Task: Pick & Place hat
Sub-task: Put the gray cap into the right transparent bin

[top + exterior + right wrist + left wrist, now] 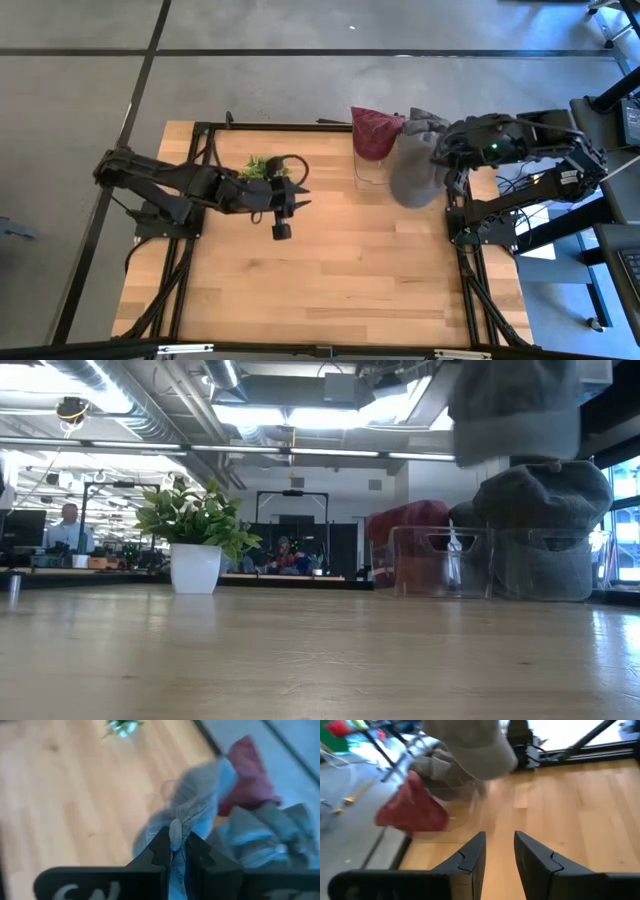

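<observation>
Grey cloth fills the right claw (177,851), which is pinched shut on one grey hat (415,172) and holds it in the air, off the wooden surface (330,270), just beside a clear bin (445,563) at the far edge. That bin holds one red hat (373,132), and another clear bin next to it holds a second grey one (545,530). One potted plant (195,540) stands near the left claw (499,851), whose two fingers are parted and grip nothing.
</observation>
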Motion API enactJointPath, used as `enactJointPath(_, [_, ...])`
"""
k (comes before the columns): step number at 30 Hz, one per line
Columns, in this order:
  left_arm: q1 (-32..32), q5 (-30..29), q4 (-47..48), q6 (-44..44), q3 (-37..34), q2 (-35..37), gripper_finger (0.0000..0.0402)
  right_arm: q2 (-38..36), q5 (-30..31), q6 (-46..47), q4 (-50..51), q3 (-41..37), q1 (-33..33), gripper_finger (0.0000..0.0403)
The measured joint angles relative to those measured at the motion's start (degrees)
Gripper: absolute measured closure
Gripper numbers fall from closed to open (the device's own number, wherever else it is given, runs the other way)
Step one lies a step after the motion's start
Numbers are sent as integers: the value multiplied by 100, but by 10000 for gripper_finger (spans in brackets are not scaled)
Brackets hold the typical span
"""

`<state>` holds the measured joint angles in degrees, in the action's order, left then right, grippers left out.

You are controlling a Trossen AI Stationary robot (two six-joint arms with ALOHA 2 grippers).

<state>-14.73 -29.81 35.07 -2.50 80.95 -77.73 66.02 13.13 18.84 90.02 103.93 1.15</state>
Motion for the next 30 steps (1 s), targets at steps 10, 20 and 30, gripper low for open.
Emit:
enactJointPath(10, [445, 296, -7, -257, 0, -2, 304, -31, 1000, -480, -4, -585, 41, 376])
enactJointPath(20, [473, 296, 192, -326, 0, -2, 308, -59, 1439, -1158, -3, -1139, 238, 376])
enactJointPath(30, [471, 279, 366, -494, -2, -4, 307, -165, 3307, -1961, -3, -1901, 576, 373])
